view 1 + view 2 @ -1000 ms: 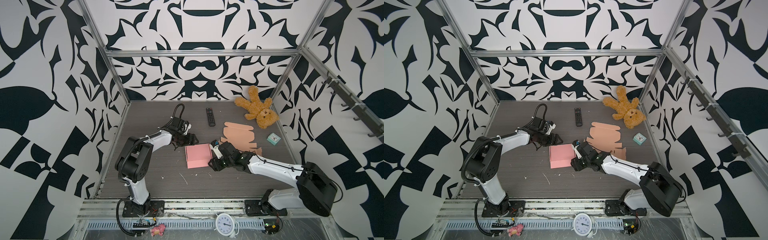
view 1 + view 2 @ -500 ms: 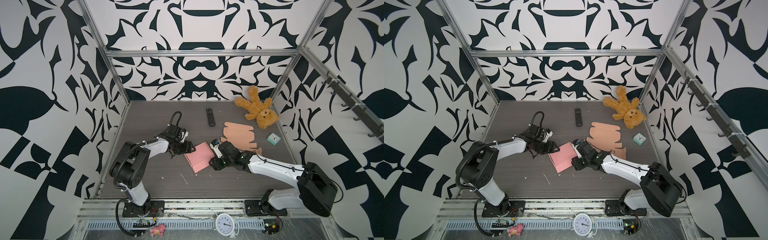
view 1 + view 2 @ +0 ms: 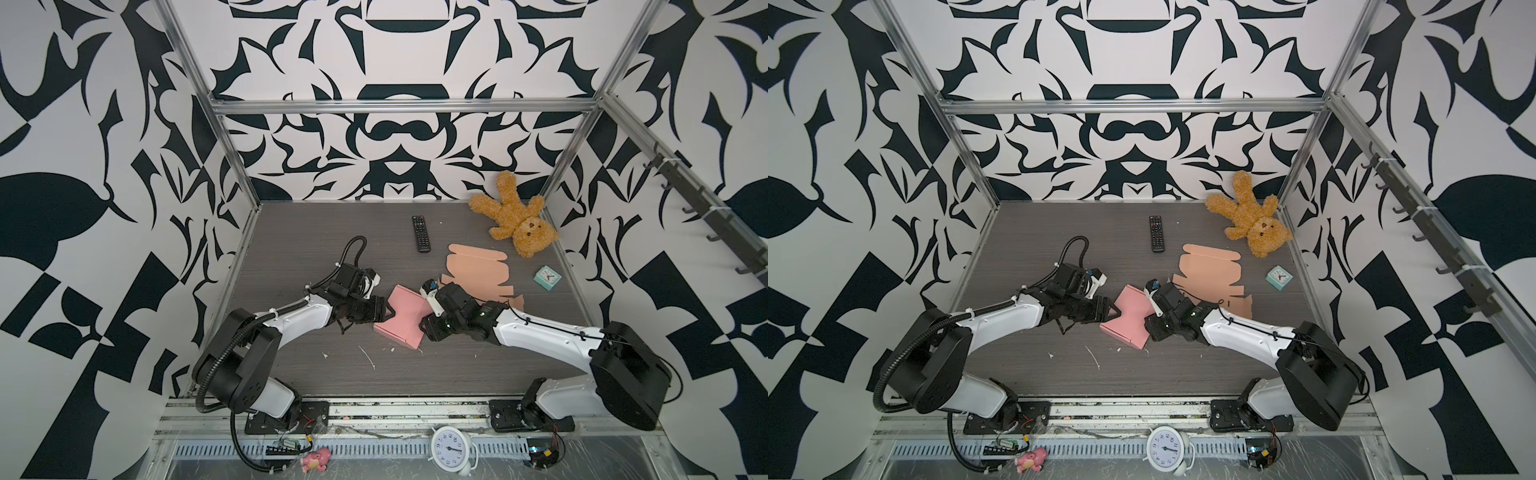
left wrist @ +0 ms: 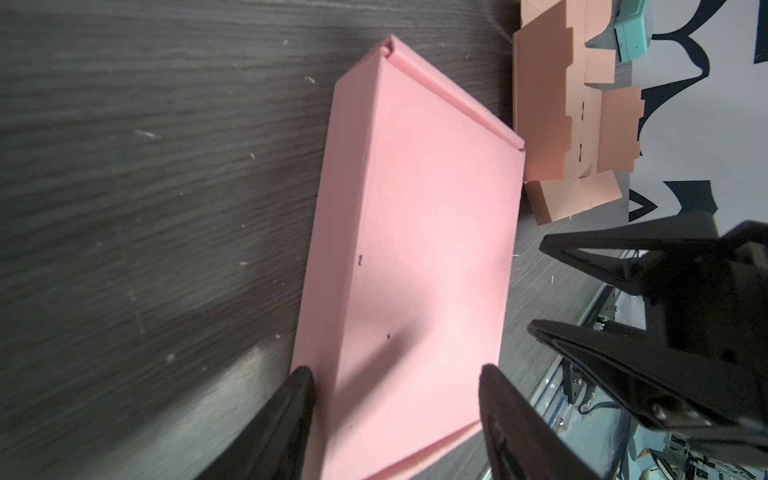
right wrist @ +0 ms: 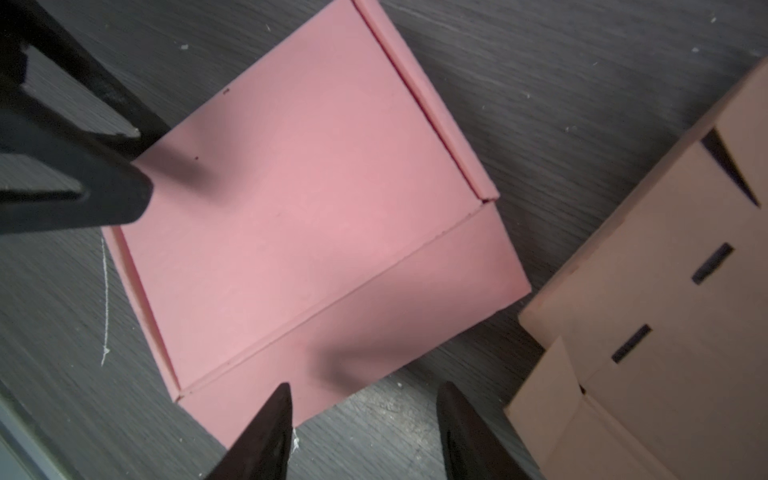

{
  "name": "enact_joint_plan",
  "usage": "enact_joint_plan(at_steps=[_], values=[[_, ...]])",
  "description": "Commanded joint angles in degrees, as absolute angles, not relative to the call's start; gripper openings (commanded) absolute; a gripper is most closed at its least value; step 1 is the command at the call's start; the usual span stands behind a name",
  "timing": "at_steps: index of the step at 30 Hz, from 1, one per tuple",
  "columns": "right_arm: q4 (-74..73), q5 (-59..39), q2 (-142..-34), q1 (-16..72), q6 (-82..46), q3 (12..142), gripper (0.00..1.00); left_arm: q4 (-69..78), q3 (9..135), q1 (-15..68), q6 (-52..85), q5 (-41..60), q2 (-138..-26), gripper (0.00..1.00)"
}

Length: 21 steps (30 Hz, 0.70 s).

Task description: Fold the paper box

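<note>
The pink paper box (image 3: 405, 316) lies closed and skewed on the dark table in both top views (image 3: 1128, 318). My left gripper (image 3: 386, 312) is open at its left edge. In the left wrist view one finger (image 4: 301, 386) sits low beside the box's side wall (image 4: 328, 249), the other hovers over the lid. My right gripper (image 3: 426, 322) is open at the box's right edge. In the right wrist view it (image 5: 363, 388) has the box's edge and bare table between its fingers, one tip at the box's near side (image 5: 374, 299).
An unfolded tan cardboard blank (image 3: 478, 272) lies just behind the right gripper. A remote (image 3: 421, 233), a teddy bear (image 3: 515, 222) and a small teal clock (image 3: 547, 277) sit farther back. Paper scraps (image 3: 368, 356) dot the table's front.
The left gripper has come forward to the box's left edge, closing a little. The box has turned counter-clockwise as seen from above. The right arm has barely moved.
</note>
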<state>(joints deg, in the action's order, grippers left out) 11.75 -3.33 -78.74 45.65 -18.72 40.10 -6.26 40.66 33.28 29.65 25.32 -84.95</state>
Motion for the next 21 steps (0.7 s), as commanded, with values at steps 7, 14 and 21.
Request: enact_joint_plan(at_steps=[7, 14, 21], values=[[10.46, -2.29, -80.74, 46.10, -18.07, 40.25, 0.42, -5.80, 37.48, 36.99, 32.96, 22.69, -81.52, 0.64], [9.94, -2.64, -82.26, 46.76, -18.19, 40.66, 0.32, -5.10, 36.40, 37.49, 33.78, 22.32, -80.51, 0.64], [8.88, -2.85, -83.95, 47.75, -18.62, 41.65, 0.27, -4.31, 35.02, 37.71, 33.92, 22.04, -79.76, 0.63]])
